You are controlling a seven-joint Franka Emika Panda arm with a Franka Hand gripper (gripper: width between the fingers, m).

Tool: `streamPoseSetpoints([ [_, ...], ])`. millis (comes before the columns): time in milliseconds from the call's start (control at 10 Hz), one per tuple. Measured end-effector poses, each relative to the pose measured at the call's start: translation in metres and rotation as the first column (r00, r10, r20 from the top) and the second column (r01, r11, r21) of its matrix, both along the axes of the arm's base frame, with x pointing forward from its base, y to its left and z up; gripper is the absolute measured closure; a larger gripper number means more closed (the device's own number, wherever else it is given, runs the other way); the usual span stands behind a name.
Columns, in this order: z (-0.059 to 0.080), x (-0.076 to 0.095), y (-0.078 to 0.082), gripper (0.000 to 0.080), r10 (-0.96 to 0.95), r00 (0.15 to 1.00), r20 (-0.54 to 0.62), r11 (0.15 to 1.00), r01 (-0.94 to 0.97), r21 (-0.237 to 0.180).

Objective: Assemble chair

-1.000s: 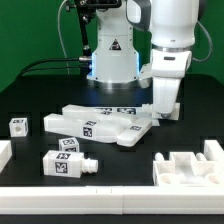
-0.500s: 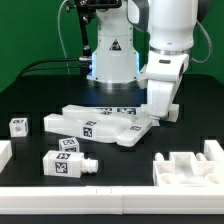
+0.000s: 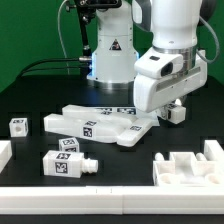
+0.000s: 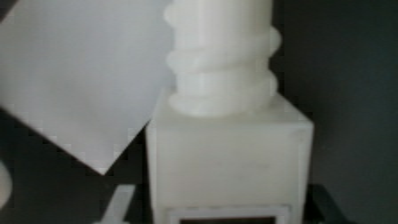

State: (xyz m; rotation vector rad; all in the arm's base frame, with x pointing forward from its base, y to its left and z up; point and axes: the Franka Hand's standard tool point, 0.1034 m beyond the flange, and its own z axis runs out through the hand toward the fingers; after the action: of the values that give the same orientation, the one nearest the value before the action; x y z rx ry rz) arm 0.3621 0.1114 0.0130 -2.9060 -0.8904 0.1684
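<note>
The large glossy white robot arm [image 3: 165,40] rises behind the cluster of flat white plastic slabs [image 3: 105,127]. Its wrist leans down over the cluster's end on the exterior view's right. Everything rests on a matte black table [image 3: 120,190].

The slabs are the chair's biggest loose parts. They carry black-and-white square tags and lie overlapped in the middle of the table.

- **Walled piece:** In front of the slabs, toward the exterior view's right and well apart from them, sits a blocky white plastic piece with raised walls and notches [image 3: 190,168].
- **Pegged block:** In front of the slabs, toward the exterior view's left, lies a white block with a short round peg at one end [image 3: 65,162]. It shows tags on two faces and is also apart from them.
- **Cube:** A small white tagged cube [image 3: 18,126] stands off the slabs' end on the exterior view's left, near it but not touching.
- **Small block:** Just beside the slabs' opposite end, a small white tagged block [image 3: 177,113] sits in the two-finger gripper [image 3: 173,102].

In the wrist view the small white tagged block [image 4: 217,140] fills the picture. It has a square body with a ringed round post standing on it, and a flat slab's pale face lies next to it.

The fingers' tips show on either side of the block at the wrist view's bottom edge. They are clamped on that block.
</note>
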Motion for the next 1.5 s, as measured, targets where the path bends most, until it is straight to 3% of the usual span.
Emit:
streamPoseSetpoints([
  [400, 0.000, -0.002, 0.003, 0.0538, -0.307, 0.952, -0.022, 0.951, 0.306, -0.038],
  [700, -0.002, 0.001, 0.024, 0.0538, -0.654, 0.756, -0.021, 0.756, 0.651, -0.072],
  [1200, -0.007, -0.003, 0.025, 0.0538, -0.642, 0.766, -0.016, 0.765, 0.641, -0.062],
  [1300, -0.007, -0.004, 0.024, 0.0473, -0.638, 0.770, -0.022, 0.769, 0.636, -0.066],
  [1400, -0.007, -0.005, 0.024, 0.0285, -0.632, 0.774, -0.043, 0.774, 0.628, -0.084],
  [1500, -0.006, -0.004, 0.024, 0.0193, -0.630, 0.775, -0.040, 0.776, 0.626, -0.080],
])
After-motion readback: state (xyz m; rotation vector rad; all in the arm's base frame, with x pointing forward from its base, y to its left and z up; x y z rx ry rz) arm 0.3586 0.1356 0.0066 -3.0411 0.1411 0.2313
